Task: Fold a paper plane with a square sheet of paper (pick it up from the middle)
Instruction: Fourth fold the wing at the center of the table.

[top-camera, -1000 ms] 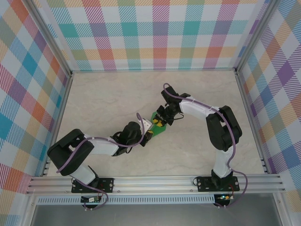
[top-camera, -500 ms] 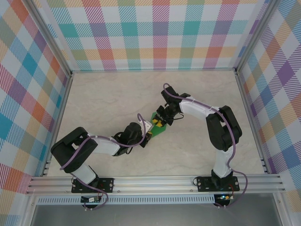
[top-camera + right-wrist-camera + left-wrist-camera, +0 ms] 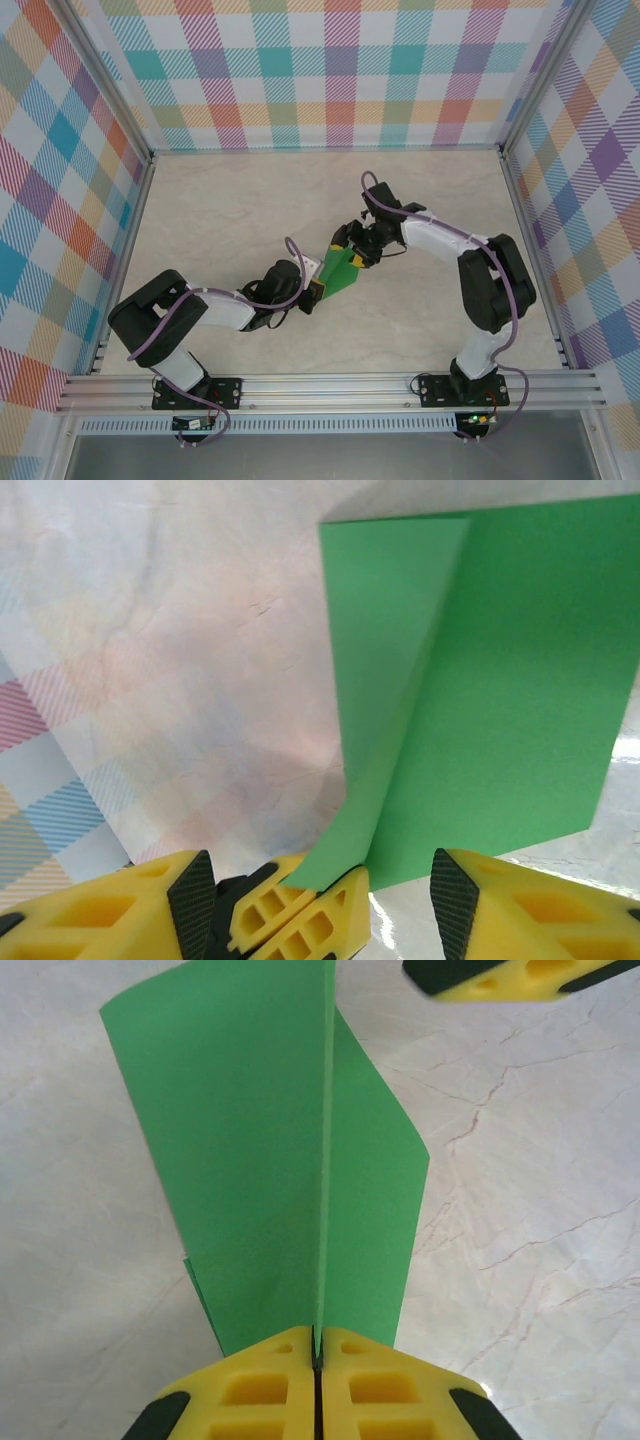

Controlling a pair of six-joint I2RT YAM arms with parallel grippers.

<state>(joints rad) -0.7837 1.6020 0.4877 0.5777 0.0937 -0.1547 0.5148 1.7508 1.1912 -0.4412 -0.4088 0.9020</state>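
Bright, even light from above fills the overhead view. The pale marbled tabletop [image 3: 220, 210] carries only faint, soft shadows, and the picture is sharp, though the grey metal frame rails [image 3: 128, 250] lean outward toward the edges. In the left wrist view the thin bright green creased paper [image 3: 250, 1160] is crisp, and a small white glare sits on the tabletop at lower right. In the right wrist view a soft grey shadow lies left of the paper, and glare gleams below its lower edge.

Open tabletop [image 3: 220, 210] around the folded green sheet [image 3: 341, 272]
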